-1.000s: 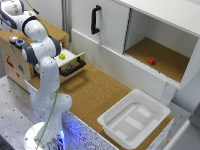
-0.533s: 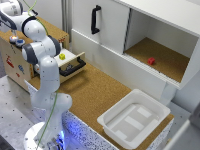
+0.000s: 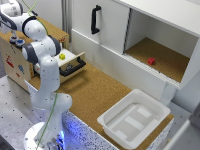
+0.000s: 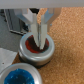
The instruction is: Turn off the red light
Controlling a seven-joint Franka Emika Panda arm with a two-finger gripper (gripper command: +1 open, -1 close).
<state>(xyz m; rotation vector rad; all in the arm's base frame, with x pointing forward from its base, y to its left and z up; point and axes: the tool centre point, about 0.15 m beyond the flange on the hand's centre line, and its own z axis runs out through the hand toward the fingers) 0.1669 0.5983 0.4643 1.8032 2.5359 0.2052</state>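
The red light is a round red button in a grey housing, seen up close in the wrist view. My gripper is shut, its two fingertips close together and pressing down on the middle of the red button. A blue button sits right beside it. In the exterior view the arm reaches over the top of the wooden box at the exterior view's left. Two round buttons show there; the gripper is on the red one.
An open drawer holding a yellow object juts from the wooden box. A white tray lies on the cork surface. A white cabinet with a black handle holds a small red block.
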